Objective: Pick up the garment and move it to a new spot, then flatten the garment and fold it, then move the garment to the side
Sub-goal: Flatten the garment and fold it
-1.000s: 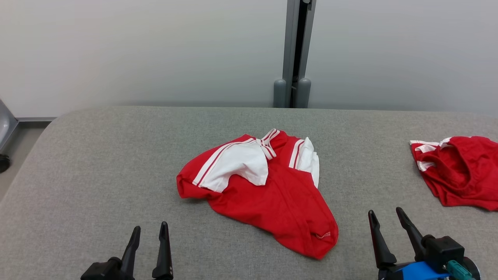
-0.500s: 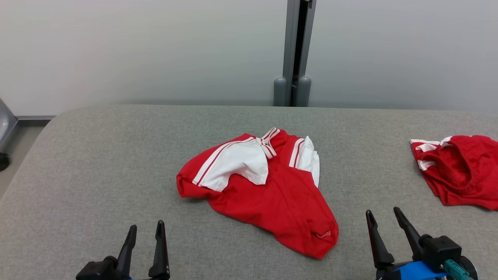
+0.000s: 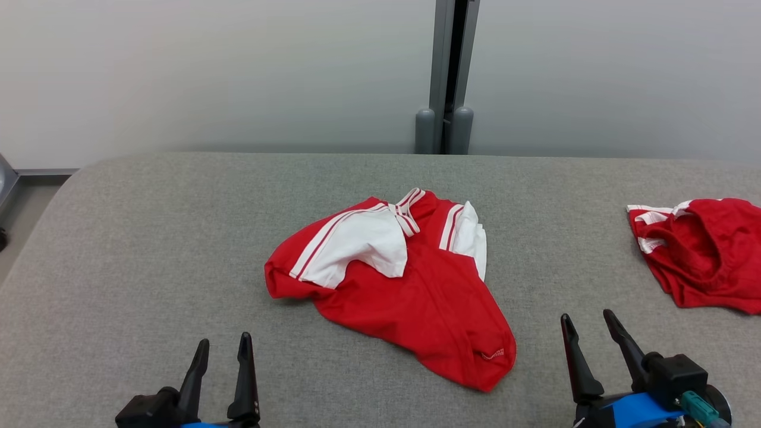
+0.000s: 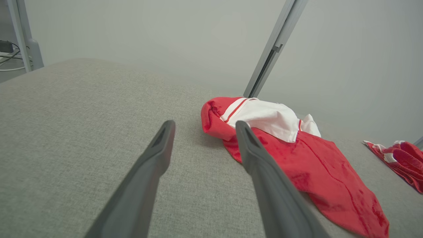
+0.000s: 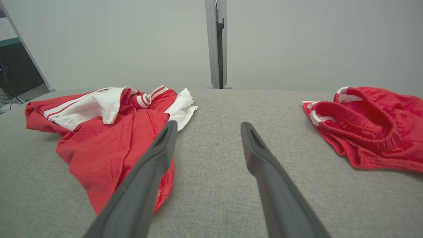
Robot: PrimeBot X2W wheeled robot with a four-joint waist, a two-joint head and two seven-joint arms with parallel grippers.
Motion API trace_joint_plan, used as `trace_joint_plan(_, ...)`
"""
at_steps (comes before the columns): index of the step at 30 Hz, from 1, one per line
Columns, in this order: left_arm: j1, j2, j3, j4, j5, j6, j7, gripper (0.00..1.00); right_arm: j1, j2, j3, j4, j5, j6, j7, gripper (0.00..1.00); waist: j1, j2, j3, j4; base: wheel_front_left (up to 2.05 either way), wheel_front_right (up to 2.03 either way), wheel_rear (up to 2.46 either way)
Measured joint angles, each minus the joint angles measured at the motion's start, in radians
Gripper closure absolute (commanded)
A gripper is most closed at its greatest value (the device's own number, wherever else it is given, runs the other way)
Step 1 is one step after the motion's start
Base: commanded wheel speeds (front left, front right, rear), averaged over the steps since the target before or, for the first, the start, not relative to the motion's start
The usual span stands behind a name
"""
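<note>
A crumpled red garment with white panels and stripes lies in the middle of the grey padded table. It also appears in the left wrist view as the garment and in the right wrist view as the garment. My left gripper hovers open near the front edge, to the garment's lower left, with nothing between its fingers. My right gripper stands open to the garment's lower right, also empty. In the wrist views the left gripper and the right gripper show spread fingers above bare table.
A second red and white piece of clothing lies bunched at the table's right edge, seen too as clothing. A grey post stands against the pale wall behind the table. Floor shows past the table's left edge.
The whole head view has shifted slightly, so the camera moved. Both grippers stay open near the front edge, and the garment lies as before.
</note>
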Motion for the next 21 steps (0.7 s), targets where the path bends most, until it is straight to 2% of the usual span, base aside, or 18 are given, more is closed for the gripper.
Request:
trace_joint_plan(5, -0.041, 0.0, -0.02, -0.014, 0.0, -0.011, 0.021, 0.0, -0.016, 0.0, 0.0, -0.005, 0.0, 0.0, 0.0, 0.0, 0.0, 0.0, 0.025, -0.009, 0.0, 0.0, 0.0)
trace_joint_plan(9, -0.164, -0.01, -0.107, 0.007, 0.046, -0.051, 0.099, 0.0, -0.047, 0.0, 0.004, -0.011, -0.002, 0.0, 0.0, 0.0, 0.0001, 0.0, 0.059, -0.03, 0.0, 0.0, 0.0)
trace_joint_plan(14, -0.307, -0.057, -0.19, 0.138, 0.07, -0.087, 0.216, 0.0, -0.074, 0.0, 0.021, -0.012, -0.002, 0.0, 0.0, 0.0, 0.0001, 0.0, 0.095, -0.072, 0.0, 0.0, 0.0)
trace_joint_plan(21, -0.479, -0.113, -0.192, 0.372, 0.047, -0.105, 0.268, 0.0, -0.106, 0.0, 0.045, -0.007, 0.002, 0.0, -0.002, 0.0, 0.0002, 0.0, 0.15, -0.151, 0.0, 0.0, 0.0)
